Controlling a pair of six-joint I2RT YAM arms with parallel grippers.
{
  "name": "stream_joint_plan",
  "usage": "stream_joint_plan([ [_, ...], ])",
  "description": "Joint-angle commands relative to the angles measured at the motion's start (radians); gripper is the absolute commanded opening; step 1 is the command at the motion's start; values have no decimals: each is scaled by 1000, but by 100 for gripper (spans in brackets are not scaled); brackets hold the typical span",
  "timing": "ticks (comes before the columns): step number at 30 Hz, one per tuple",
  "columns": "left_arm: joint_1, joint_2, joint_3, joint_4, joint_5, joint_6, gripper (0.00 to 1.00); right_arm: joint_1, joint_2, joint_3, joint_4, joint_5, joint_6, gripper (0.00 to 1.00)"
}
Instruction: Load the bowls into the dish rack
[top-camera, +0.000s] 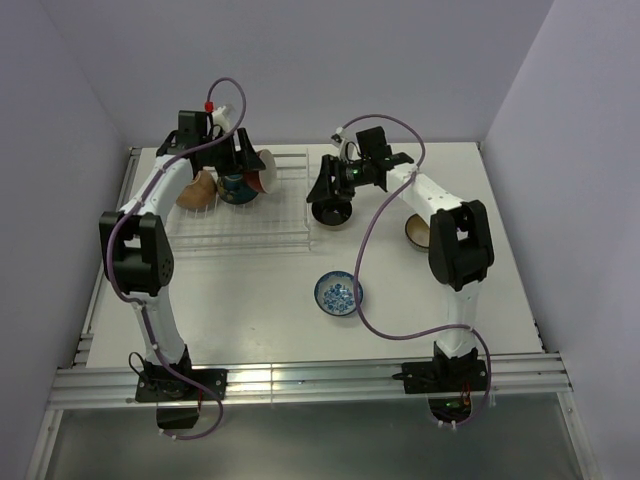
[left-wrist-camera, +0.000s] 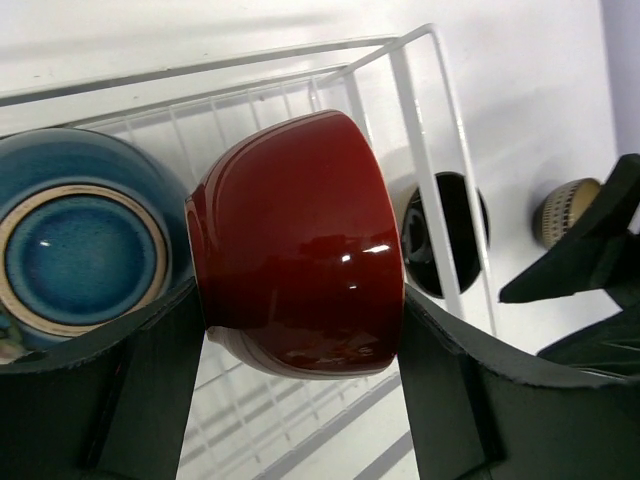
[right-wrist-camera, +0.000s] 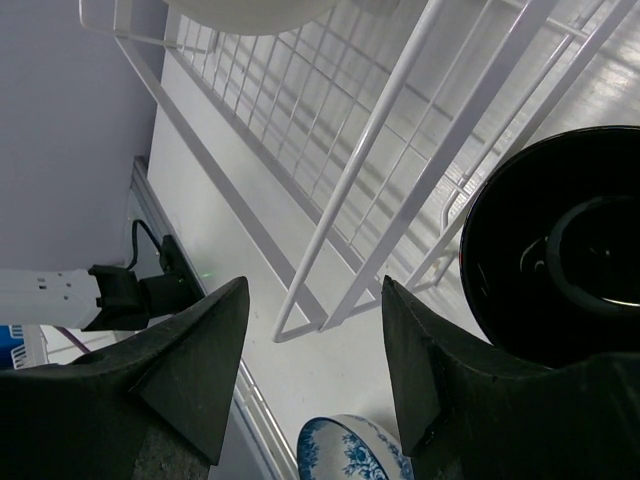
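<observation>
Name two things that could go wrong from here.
1. The left end effector pinches the red bowl on its glossy curved wall; it might slip or knock the blue-glazed bowl beside it.
2. The black bowl sits close beside the dish rack wire, so lifting it might snag.

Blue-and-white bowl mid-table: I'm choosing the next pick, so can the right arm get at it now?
Probably yes. The blue-and-white bowl sits alone on the bare table, with nothing over or against it. The right gripper is open and empty, beside the black bowl.
</observation>
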Motion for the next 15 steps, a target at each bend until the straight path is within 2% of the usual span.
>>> stream_joint_plan([
  [1,-12,-14,90,7,-11,73,0,14,10,53,0,-3,11,63],
  [9,-67,-20,98,-22,-109,189,0,15,33,66,-18,0,11,62],
  [15,-101,-2,135,-47,-151,265,0,22,47,78,-38,7,3,57],
])
